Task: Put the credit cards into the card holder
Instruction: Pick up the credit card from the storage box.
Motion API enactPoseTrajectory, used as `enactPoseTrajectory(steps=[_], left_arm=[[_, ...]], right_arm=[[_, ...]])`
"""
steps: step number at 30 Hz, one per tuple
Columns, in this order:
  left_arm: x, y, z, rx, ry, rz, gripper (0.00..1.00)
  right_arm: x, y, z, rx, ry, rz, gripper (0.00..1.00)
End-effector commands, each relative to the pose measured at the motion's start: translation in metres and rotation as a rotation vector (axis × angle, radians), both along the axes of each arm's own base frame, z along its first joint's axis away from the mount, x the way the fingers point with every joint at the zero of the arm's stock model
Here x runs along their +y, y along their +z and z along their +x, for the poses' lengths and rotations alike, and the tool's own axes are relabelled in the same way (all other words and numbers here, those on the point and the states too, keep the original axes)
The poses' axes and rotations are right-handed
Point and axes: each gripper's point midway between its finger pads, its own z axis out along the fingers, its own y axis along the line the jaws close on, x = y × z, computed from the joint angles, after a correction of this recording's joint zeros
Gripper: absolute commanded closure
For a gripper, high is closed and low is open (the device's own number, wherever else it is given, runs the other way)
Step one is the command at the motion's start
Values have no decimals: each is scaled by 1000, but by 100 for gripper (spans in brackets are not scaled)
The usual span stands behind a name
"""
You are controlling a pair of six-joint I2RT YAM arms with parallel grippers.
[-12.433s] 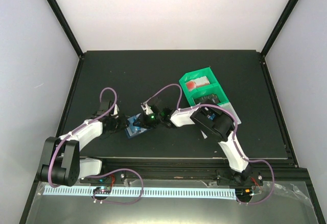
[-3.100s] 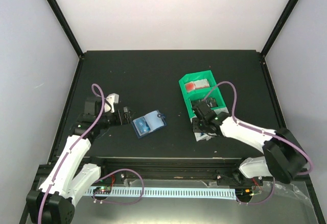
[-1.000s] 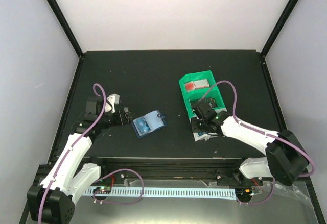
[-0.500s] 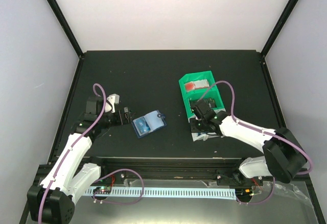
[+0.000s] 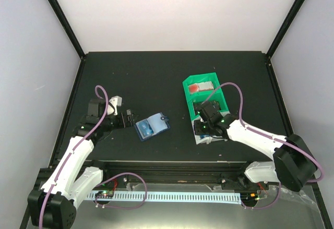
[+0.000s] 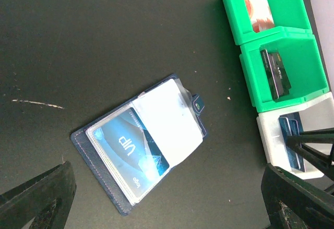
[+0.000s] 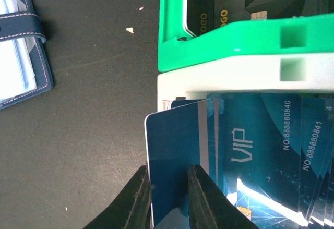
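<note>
One card holder (image 6: 136, 153), one card (image 7: 172, 145) pinched in your right gripper (image 7: 169, 197), left gripper (image 6: 167, 203) spread wide, black table (image 5: 156, 77), white walls (image 5: 172, 10).

The left arm (image 5: 73, 156) and right arm (image 5: 255, 135) are both wearing white shells between black joints (the fingers (image 7: 136, 200) are black too), each trailing a looping purple cable (image 5: 97, 91).

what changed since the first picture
Both arms left the holder. The left end effector drew back left, open. The right end effector swung to the white bin and closed on a card. Over the last three seconds the holder and left end effector stayed put.
</note>
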Motion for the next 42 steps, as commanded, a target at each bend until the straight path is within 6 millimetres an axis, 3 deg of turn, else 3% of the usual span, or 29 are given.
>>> enactPoseTrajectory(steps=[1, 21, 31, 34, 38, 42], left_arm=[[-1, 2, 4, -23, -6, 7, 1], [-1, 2, 4, -25, -8, 6, 1], [-2, 3, 3, -24, -12, -1, 1], [-4, 4, 2, -22, -19, -10, 1], [-10, 8, 0, -27, -45, -44, 1], [-28, 20, -5, -56, -121, -155, 1]], right_arm=[[3, 4, -2, -10, 7, 28, 81], [6, 17, -9, -11, 25, 79, 85], [-17, 28, -2, -67, -43, -13, 98], [-27, 41, -1, -100, -60, -47, 99], [-31, 76, 0, -178, -53, -18, 99], [-12, 115, -3, -254, 21, 131, 99]])
